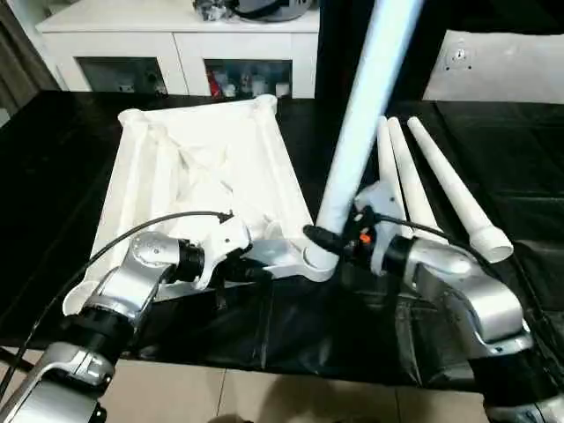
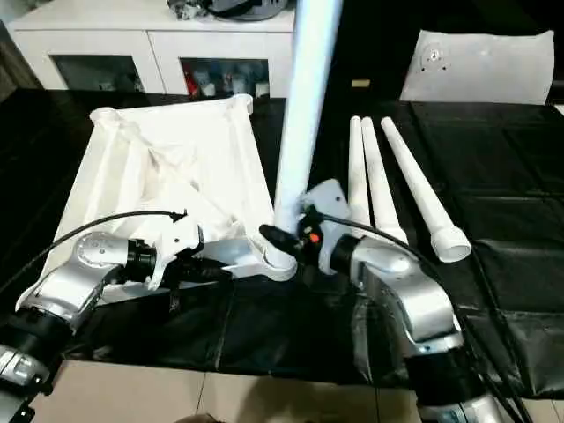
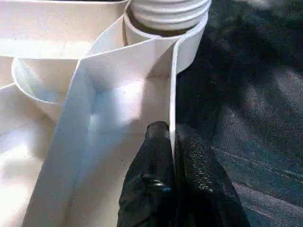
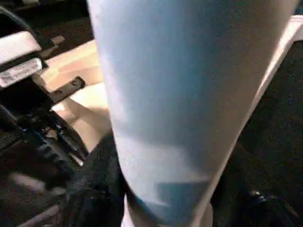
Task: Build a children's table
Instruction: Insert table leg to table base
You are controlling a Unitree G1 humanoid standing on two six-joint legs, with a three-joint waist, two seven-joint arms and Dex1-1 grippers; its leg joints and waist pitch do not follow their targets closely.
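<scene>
The tabletop lies upside down on the black table; its near rim is pinched by the left gripper. An upright leg in the near-right socket is clasped by the right gripper. Three legs lie right.

Two silver metallic forearms, rounded casings, glossy highlights. Left forearm lower left of frame: black ring joint ahead of silver shell, white wrist housing beyond it, thin black cable arching over top from lower left edge. Right forearm lower right: white wrist housing with small orange-red mark, black cable along upper side. Left pincer fingers black, matte, finely textured. Right pincer black.
</scene>
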